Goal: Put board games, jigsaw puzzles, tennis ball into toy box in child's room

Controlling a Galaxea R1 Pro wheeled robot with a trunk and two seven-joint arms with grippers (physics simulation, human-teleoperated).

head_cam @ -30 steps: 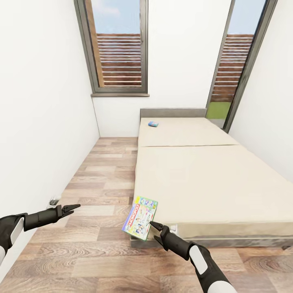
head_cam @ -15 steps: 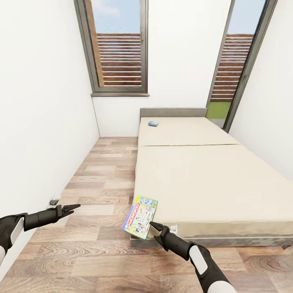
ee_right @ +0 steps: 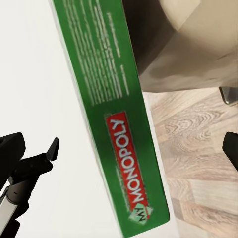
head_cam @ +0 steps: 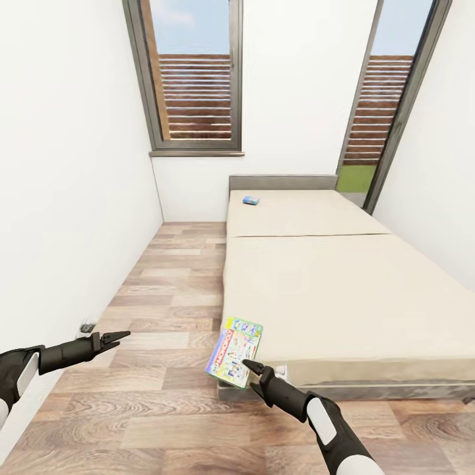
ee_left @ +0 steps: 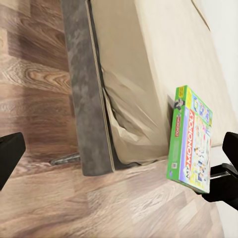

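head view shows me standing at the foot of the bed [head_cam: 343,297] in the child's room, my right gripper [head_cam: 253,375] open at the lower edge of the green-edged monopoly board game [head_cam: 235,343], which lies on the mattress corner, jutting out over the wood floor [head_cam: 165,297]. in the left wrist view the same box [ee_left: 191,139] lies on the sagging corner of the mattress, with my right jaws open near its bottom rim. the right wrist view looks along the green side of the box [ee_right: 114,114], the red "monopoly" strip readable, but there is no hold on the box yet. my left gripper [head_cam: 117,338] reaches out over the floor near the white wall, jaws open on nothing that i can see. the smaller blue board game [head_cam: 250,200] lies far up the bed, close to the grey headboard [head_cam: 282,182], well apart from me. the risk i judge greatest is the box being nudged off the bed edge: it is wide and flat, so any quick swing or turn of the base could twist it loose and drop it on the floor. a second risk is clipping the bed corner or the wall as i later turn away with the box, since it will stick out well past my jaws. the blue game's distance may force a long lean over the mattress.
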